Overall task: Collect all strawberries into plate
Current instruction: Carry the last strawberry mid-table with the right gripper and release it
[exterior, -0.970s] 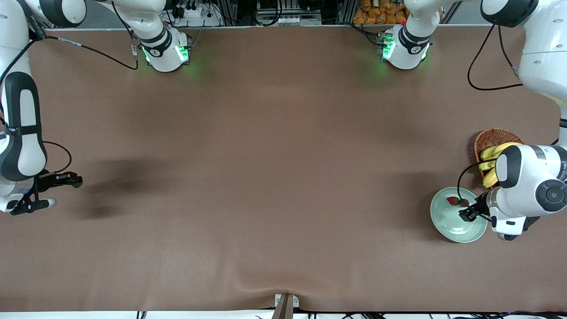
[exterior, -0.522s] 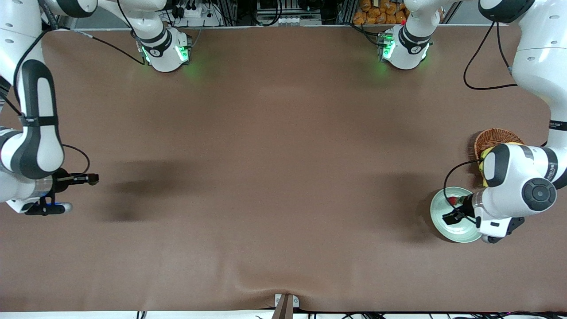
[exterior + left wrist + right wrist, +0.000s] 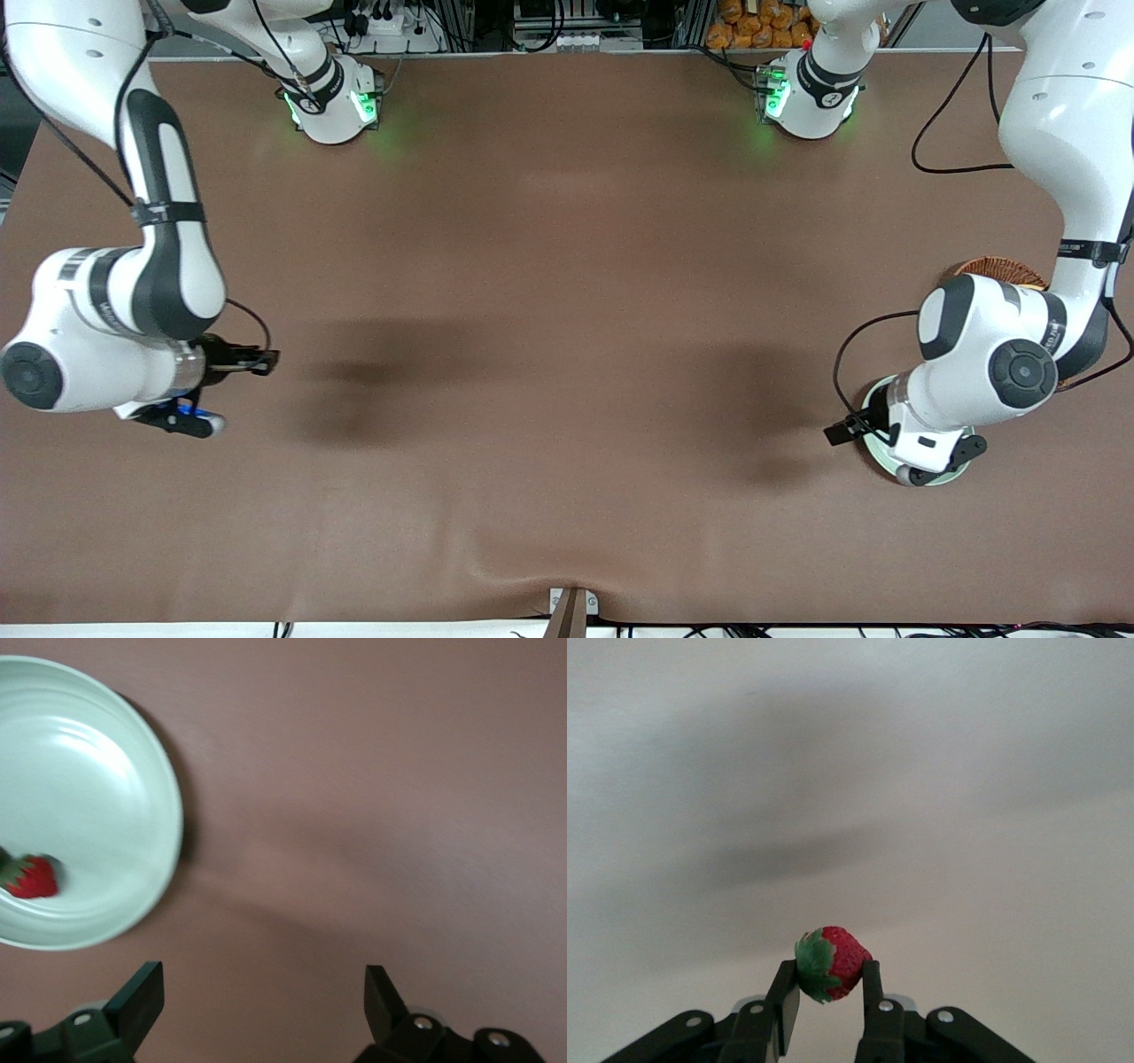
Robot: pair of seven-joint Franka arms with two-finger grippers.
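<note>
Now: left gripper (image 3: 262,1010) open by plate (image 3: 133,744) rim | right gripper (image 3: 830,997) pinching strawberry (image 3: 830,963)

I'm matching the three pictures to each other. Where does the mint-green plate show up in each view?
Front view: the plate lies at the left arm's end of the table, mostly hidden under the left arm.
Left wrist view: the plate fills one corner, a strawberry on it.
Right wrist view: not in it.
Shared landmark: the left gripper, open beside the plate's rim.

left gripper (image 3: 837,433) drawn off the plate (image 3: 961,470) toward table centre, right gripper (image 3: 266,360) carried inward with its strawberry (image 3: 831,964)
</note>
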